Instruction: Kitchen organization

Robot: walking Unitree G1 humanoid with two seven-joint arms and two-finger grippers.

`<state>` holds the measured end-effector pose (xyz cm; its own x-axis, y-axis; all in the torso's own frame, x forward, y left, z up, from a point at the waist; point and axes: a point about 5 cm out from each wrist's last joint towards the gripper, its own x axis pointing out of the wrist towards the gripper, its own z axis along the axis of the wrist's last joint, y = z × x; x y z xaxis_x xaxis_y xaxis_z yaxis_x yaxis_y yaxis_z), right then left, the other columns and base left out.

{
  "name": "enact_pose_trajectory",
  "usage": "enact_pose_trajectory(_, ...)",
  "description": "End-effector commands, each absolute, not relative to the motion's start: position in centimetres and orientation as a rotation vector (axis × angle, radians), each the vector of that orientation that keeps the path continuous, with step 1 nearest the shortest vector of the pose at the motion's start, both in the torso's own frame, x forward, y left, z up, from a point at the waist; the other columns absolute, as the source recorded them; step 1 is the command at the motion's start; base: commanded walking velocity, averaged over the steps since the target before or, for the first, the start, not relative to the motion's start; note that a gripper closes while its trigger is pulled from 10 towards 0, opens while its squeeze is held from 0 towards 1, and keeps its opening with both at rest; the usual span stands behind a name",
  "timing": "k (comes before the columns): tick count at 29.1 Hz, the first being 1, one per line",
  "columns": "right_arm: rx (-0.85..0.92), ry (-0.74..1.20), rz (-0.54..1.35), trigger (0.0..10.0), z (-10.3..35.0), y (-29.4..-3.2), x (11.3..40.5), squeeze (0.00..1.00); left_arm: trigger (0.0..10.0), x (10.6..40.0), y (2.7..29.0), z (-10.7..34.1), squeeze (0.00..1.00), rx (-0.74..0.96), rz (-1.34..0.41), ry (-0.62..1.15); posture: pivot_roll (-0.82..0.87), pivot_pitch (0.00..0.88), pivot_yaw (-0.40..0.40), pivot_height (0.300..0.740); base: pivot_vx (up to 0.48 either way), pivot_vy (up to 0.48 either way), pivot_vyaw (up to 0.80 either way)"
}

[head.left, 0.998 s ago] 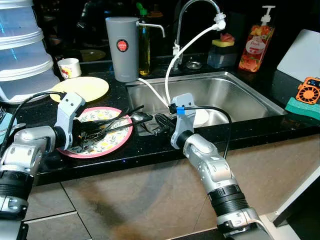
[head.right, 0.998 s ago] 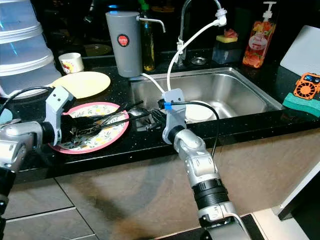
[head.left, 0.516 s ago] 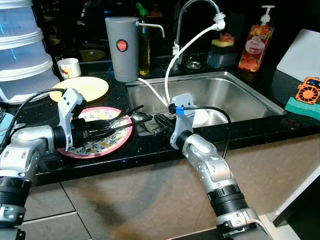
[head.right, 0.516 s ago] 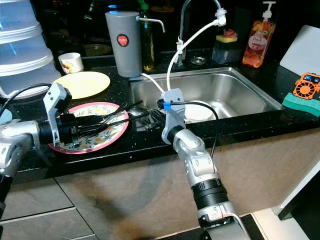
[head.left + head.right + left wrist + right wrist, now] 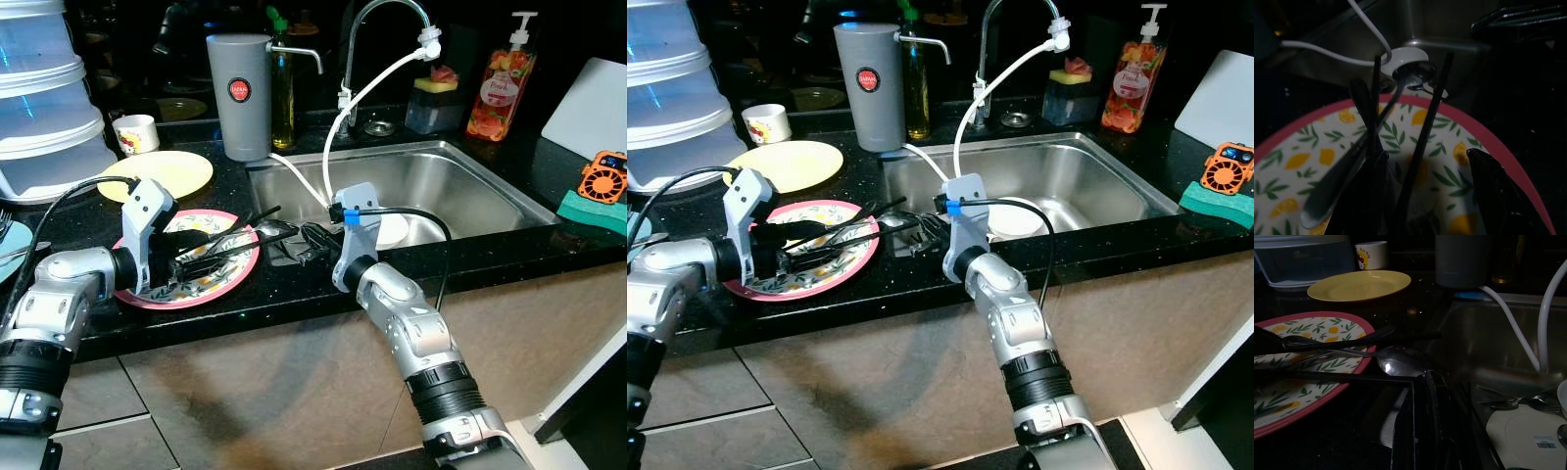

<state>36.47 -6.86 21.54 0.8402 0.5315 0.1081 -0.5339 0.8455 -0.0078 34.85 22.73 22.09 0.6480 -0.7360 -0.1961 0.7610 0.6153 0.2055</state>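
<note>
Slid in over the pink plate [image 5: 242,278]: left gripper [image 5: 201,257] spread astride the cutlery [image 5: 257,227], grasp pending. Right gripper [image 5: 312,235] pinched empty at the counter [image 5: 294,292] edge beside the sink [image 5: 470,186].

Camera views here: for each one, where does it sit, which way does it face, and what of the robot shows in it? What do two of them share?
Left eye view: on the head, looking down at the black counter and sink; both silver arms show.
Right eye view: same head, same scene.
Left wrist view: along the left gripper over the pink-rimmed plate, toward the sink; black fingers show.
Right wrist view: along the right gripper, toward the yellow plate; its shut fingers show.
Shared: both wrist views show the pink-rimmed plate and spoon.
</note>
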Motion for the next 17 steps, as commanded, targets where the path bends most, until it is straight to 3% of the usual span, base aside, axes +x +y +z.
enact_pose_trajectory(1,0.028,-0.093,0.565,10.0,21.2,-6.7,36.4,0.0,10.0,35.0,22.3,21.8,0.0,0.289,-0.886,0.108,0.05,0.023,0.038,0.74,0.0,0.0,0.0)
enact_pose_trajectory(16,0.026,-0.096,0.563,10.0,21.4,-6.8,36.5,0.0,9.7,35.9,22.4,19.7,0.0,0.221,-0.927,0.249,0.04,0.024,0.036,0.74,0.0,0.0,0.0)
enact_pose_trajectory(17,0.025,-0.094,0.561,10.0,21.3,-6.8,36.5,0.0,0.0,36.0,22.4,19.9,0.0,0.223,-0.932,0.244,0.04,0.024,0.036,0.74,0.0,0.0,0.0)
